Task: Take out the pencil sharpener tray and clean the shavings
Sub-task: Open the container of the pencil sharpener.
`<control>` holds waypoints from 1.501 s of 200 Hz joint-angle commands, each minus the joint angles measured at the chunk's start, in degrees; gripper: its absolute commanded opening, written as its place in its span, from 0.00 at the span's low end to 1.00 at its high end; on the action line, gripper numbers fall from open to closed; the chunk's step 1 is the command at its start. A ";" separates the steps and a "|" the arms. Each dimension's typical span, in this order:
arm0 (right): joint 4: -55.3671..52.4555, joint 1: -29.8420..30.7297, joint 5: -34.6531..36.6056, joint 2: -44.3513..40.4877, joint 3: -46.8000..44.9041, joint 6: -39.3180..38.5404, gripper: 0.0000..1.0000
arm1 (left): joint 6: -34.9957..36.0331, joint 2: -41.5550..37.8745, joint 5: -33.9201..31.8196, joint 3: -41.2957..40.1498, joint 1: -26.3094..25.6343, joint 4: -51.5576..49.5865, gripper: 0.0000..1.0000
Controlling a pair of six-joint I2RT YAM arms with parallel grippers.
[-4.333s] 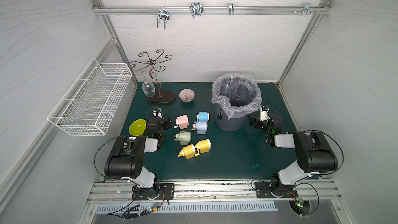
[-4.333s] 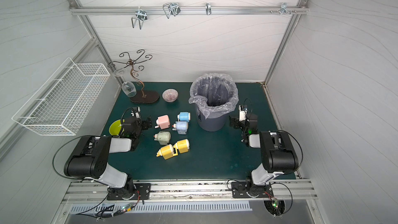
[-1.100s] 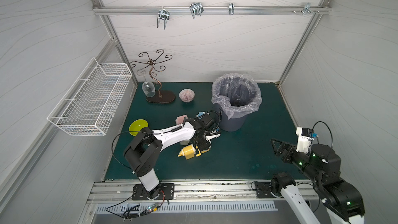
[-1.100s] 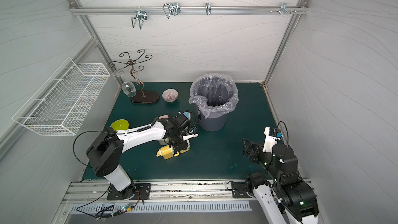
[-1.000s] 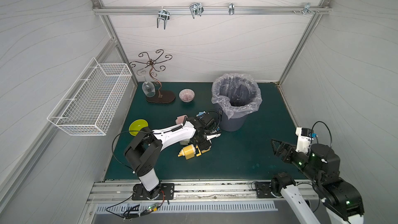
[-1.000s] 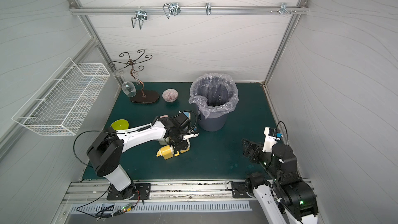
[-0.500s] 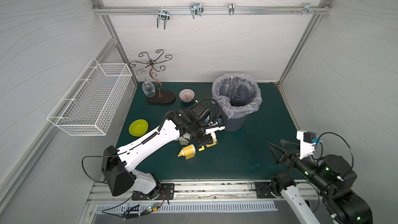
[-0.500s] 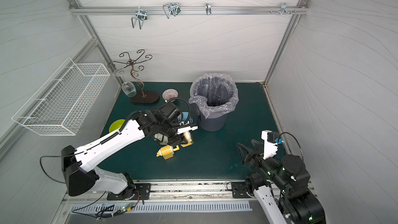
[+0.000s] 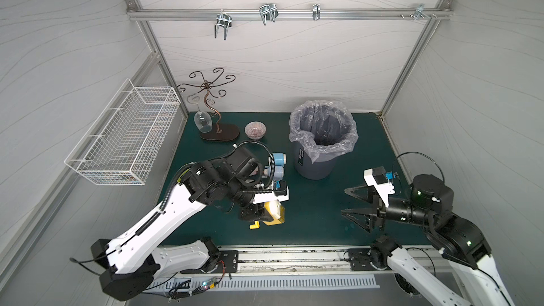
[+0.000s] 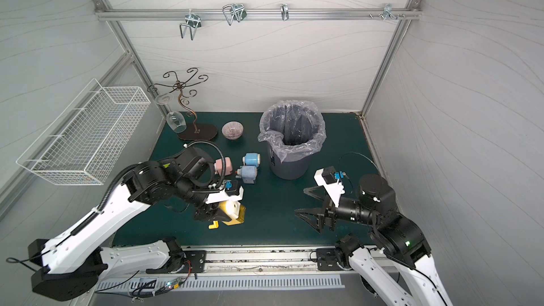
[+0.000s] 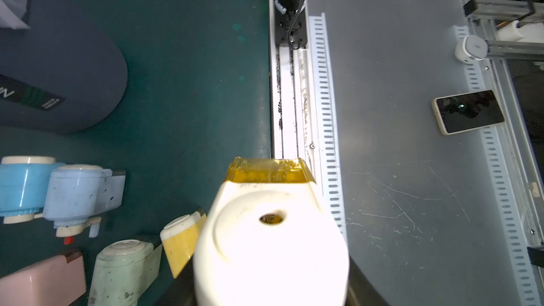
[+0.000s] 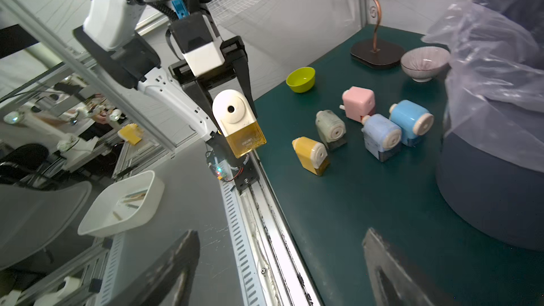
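While the left gripper (image 12: 232, 104) is clamped on the yellow sharpener (image 12: 234, 119), one finger on each flank of the body, the unit hangs clear of the table with its cream face turned toward the right arm. The amber tray (image 12: 245, 142) sits at the lower end, apparently fully seated. The left wrist view shows tan specks along the tray's edge (image 11: 259, 169), probably the shavings; the amount cannot be judged.

The right gripper (image 9: 344, 201) stands wide open and empty, aimed at the held sharpener but well apart from it.

Handling, my judgement:
- The sharpener is small moulded plastic, so light and stiff, with glossy sides that may slip under a weak pinch.
- The tray looks thin-walled and clear. It should slide out like a drawer, perhaps with a snap.
- Best hold: the tray's exposed amber end, pinched across its side walls and pulled straight along the body.
- The shavings are loose and nearly weightless, so any tilt or jerk would spill them. The tray should stay level until it is over the bin.

Surroundings: a dark green mat (image 9: 323, 216) with bare room between the arms. The lined bin (image 9: 322, 145) is near, toward the back. Five more sharpeners (image 12: 312, 154) are clustered beside the left arm, and two bowls, a wire stand and a wall basket are further off.
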 commanded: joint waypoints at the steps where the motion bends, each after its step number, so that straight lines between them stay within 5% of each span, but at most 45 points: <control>1: 2.11 7.67 7.06 3.33 -0.87 -6.43 0.88 | 1.25 -1.81 6.58 2.96 -0.15 -1.33 0.00; 45: 12.32 38.18 40.01 10.00 -4.37 -10.45 0.93 | -0.47 -1.91 7.05 3.32 -0.19 -2.16 0.00; 84: 25.25 46.37 47.45 13.30 -7.83 -6.27 0.89 | -2.16 -1.61 6.91 2.81 -0.39 -1.76 0.00; 238: 34.11 50.42 32.79 18.95 -8.02 0.76 0.86 | -6.84 -0.52 0.01 1.73 -8.78 4.00 0.00; 300: 36.02 51.15 33.18 19.93 -8.95 1.84 0.84 | -8.56 -1.10 -0.61 0.93 -9.95 6.19 0.00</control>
